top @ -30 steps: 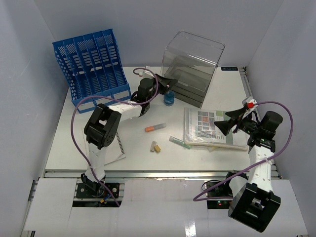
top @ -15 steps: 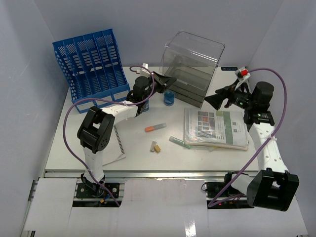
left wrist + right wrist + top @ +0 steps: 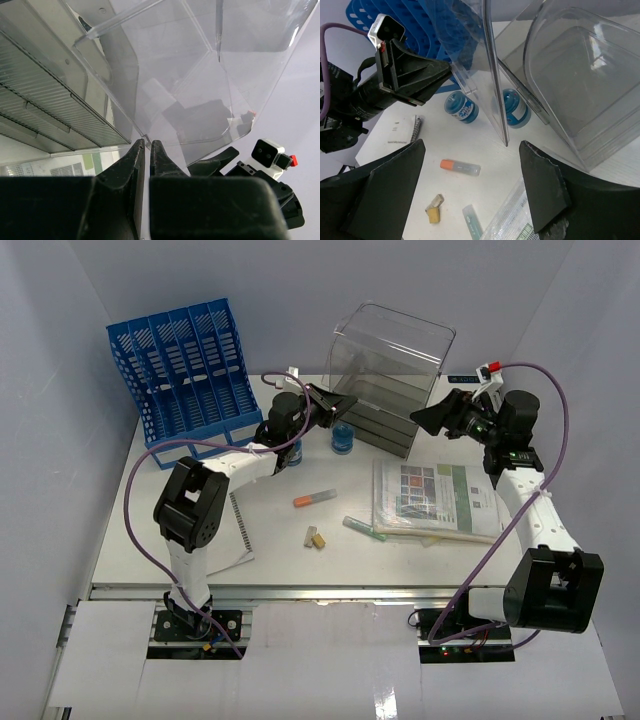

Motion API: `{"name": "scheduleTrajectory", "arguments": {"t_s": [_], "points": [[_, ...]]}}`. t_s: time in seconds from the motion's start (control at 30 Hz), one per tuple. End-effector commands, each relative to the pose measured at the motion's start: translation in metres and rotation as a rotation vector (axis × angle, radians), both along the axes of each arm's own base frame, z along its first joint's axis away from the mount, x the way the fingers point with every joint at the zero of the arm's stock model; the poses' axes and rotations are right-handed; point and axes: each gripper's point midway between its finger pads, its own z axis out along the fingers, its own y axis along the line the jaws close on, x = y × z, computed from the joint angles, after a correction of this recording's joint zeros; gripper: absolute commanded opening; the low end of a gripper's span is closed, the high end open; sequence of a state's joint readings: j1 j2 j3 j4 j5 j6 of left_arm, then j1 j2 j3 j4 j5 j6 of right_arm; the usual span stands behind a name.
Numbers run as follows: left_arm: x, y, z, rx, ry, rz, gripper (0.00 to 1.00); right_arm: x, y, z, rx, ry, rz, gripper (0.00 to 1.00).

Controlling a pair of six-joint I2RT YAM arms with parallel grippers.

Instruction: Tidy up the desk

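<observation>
The desk [image 3: 150, 530] is a white tabletop with an aluminium rail [image 3: 320, 592] along its front. My left gripper [image 3: 348, 404] is shut and empty, raised beside the left front of the clear drawer box [image 3: 390, 370]. In the left wrist view its jaws [image 3: 147, 145] stand together before the box's wall [image 3: 175, 75]. My right gripper [image 3: 420, 423] is open and empty at the box's right front corner. In the right wrist view the right gripper [image 3: 472, 144] is spread wide above the desk [image 3: 445, 140], and the left gripper [image 3: 420, 75] shows opposite.
A blue file rack [image 3: 185, 370] stands back left. A blue jar [image 3: 343, 437], an orange-capped marker [image 3: 315, 499], a small tan piece [image 3: 316, 537], a pale green pen [image 3: 365, 529], a booklet [image 3: 440, 498] and a spiral notebook [image 3: 238, 530] lie on the desk.
My right arm has swung back and left, from above the booklet's right side to the drawer box's right front corner. The left arm has barely moved.
</observation>
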State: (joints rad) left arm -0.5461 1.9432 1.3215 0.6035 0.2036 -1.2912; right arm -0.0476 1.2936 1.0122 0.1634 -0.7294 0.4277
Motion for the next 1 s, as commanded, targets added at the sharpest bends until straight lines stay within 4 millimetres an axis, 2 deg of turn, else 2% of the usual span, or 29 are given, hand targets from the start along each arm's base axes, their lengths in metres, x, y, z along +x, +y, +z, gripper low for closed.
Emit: {"name": "scheduleTrajectory", "arguments": {"t_s": [0.0, 0.17, 0.4, 0.6, 0.7, 0.8, 0.97], "points": [[-0.019, 0.008, 0.092, -0.096, -0.17, -0.023, 0.01, 0.004, 0.014, 0.031, 0.056, -0.067, 0.032, 0.8], [-0.02, 0.008, 0.094, -0.101, -0.169, -0.025, 0.01, 0.018, 0.016, 0.022, 0.067, -0.039, 0.022, 0.75], [-0.02, 0.009, 0.097, -0.103, -0.168, -0.025, 0.01, 0.032, 0.018, 0.018, 0.063, -0.034, 0.031, 0.74], [-0.019, 0.008, 0.1, -0.105, -0.171, -0.03, 0.01, 0.035, 0.02, 0.019, 0.051, -0.068, 0.045, 0.73], [-0.019, 0.007, 0.098, -0.105, -0.163, -0.032, 0.03, 0.029, 0.033, 0.021, 0.062, -0.084, 0.112, 0.65], [-0.017, 0.008, 0.095, -0.1, -0.146, -0.019, 0.15, 0.022, 0.042, 0.027, 0.081, -0.137, 0.171, 0.49], [-0.016, 0.01, 0.09, -0.081, -0.121, -0.007, 0.48, 0.012, 0.046, 0.043, 0.097, -0.215, 0.2, 0.36]]}}
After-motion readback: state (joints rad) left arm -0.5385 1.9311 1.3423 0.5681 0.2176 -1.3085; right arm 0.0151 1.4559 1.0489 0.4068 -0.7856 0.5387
